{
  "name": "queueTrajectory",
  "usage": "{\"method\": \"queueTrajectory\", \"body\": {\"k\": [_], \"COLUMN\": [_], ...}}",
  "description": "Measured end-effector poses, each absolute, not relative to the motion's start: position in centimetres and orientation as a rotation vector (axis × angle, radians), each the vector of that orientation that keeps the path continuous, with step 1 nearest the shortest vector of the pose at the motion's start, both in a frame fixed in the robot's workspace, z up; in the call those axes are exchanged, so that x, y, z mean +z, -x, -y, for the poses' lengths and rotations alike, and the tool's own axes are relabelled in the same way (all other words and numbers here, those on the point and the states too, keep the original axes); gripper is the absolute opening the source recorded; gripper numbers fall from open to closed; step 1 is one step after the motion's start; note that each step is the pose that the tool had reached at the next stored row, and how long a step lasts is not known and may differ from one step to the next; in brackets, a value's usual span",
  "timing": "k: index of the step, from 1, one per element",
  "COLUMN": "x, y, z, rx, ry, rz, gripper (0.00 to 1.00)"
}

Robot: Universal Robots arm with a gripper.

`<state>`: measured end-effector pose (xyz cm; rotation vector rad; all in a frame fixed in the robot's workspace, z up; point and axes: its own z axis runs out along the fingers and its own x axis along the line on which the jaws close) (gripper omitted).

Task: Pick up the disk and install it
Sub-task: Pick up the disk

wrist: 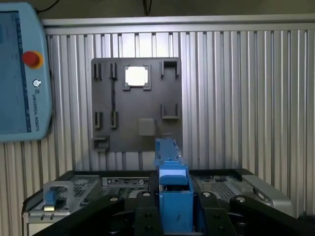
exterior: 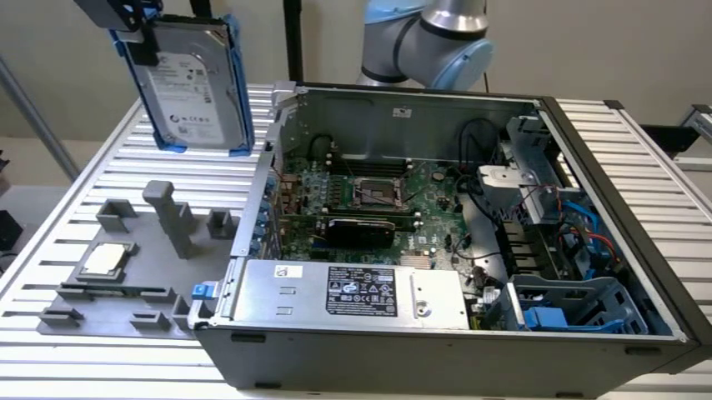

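Gripper [exterior: 136,33] clamped on the disk [exterior: 195,83], held upright in the air above the grey fixture plate [exterior: 133,267], beside the open computer case [exterior: 445,108].

The slatted metal desk [exterior: 100,367] carries a grey fixture plate [exterior: 145,258] and, just beside it, an open computer case [exterior: 445,354].

The table [exterior: 95,158] is a bed of ribbed aluminium slats laid side by side, pale silver under soft, even light. Behind it stands a plain beige wall [exterior: 601,42], bare and matte. A thin black post [exterior: 293,42] rises against it, and a grey metal pole [exterior: 33,117] slants at the exterior view's left.
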<state>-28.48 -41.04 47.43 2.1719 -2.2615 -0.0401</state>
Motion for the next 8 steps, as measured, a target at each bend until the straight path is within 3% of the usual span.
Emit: {"method": "queueTrajectory", "body": {"k": [8], "x": [48.1], "y": [25.5], "z": [42.3], "rx": [-0.052], "ry": [-2.166], "rz": [2.256], "gripper": [0.0]}}
